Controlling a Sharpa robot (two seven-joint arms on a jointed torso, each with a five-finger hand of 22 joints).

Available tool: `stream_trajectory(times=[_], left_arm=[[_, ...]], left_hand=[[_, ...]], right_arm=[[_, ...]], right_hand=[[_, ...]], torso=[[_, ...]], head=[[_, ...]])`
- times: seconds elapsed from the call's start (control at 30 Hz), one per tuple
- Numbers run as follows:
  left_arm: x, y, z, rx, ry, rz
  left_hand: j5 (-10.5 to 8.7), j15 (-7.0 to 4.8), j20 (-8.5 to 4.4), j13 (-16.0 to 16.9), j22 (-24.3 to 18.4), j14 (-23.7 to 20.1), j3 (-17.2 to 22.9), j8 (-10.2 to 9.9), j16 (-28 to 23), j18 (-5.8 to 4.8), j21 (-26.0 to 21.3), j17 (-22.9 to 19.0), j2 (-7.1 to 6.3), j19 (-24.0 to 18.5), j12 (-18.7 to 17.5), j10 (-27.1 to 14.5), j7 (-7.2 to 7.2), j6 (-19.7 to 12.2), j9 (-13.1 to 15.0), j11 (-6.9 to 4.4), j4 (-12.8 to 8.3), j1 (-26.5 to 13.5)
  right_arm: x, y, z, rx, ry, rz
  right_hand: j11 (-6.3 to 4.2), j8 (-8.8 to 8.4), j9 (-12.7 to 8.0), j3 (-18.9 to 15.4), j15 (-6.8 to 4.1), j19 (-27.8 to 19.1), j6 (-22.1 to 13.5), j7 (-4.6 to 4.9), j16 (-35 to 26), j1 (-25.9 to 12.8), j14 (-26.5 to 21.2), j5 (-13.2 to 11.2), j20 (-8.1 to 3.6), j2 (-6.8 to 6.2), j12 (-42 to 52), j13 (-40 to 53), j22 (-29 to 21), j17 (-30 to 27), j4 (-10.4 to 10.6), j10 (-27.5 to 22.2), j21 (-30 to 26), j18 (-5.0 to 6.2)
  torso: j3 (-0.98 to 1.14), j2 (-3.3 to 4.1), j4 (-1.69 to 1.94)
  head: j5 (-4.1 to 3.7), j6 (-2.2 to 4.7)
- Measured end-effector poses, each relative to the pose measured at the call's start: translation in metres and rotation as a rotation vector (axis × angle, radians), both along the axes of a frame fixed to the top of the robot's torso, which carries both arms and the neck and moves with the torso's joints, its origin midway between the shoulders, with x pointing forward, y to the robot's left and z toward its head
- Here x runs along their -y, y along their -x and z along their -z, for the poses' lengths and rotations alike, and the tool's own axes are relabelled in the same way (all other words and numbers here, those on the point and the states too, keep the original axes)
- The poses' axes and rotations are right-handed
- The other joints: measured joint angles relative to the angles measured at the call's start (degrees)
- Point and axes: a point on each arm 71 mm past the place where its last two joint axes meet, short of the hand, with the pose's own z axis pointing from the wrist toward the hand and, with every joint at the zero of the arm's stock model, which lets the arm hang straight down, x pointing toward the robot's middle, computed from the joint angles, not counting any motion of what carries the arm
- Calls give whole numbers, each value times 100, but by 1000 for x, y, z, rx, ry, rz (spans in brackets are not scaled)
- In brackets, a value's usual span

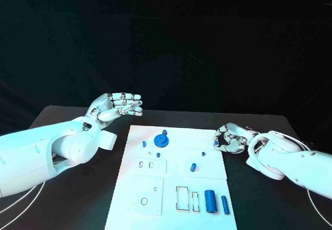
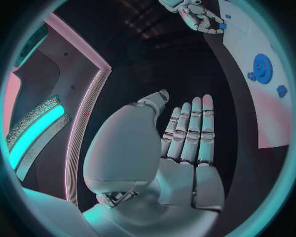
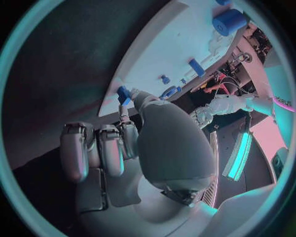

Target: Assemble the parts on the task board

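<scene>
Head camera sits high, looking down my front at the black table (image 1: 73,203), the task board (image 1: 173,212) central. Left wrist camera rides just behind my left hand (image 2: 185,148), facing along the fingers; board's edge and blue gear (image 2: 264,68) beyond. Right wrist camera sits close behind my right hand (image 3: 123,148), facing the board. All three share the board.

Only one bit of lettering shows from here: dark capital letters on the white arm (image 3: 278,101) at the edge of the right wrist view, running sideways and too bent and small to read for certain. Nothing printed shows on the task board (image 1: 179,197) or its parts.
</scene>
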Motion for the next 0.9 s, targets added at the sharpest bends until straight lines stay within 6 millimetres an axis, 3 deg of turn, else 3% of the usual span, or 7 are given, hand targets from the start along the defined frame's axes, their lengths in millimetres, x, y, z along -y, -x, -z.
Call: stream_trajectory(times=[0.9], left_arm=[[-2,-2,1,-3,-3,-5]], left_hand=[[0,0,0,0,0,0,0,0,0,0,0,7,0,0,0,0,0,0,0,0,0,0]], right_arm=[[3,0,1,-5,8,11]], right_hand=[[0,0,-35,63,0,-1,0,0,0,-68,0,0,0,-69,0,4,-2,-2,-16,0,0,0]], torso=[[2,-3,1]], head=[[-39,-2]])
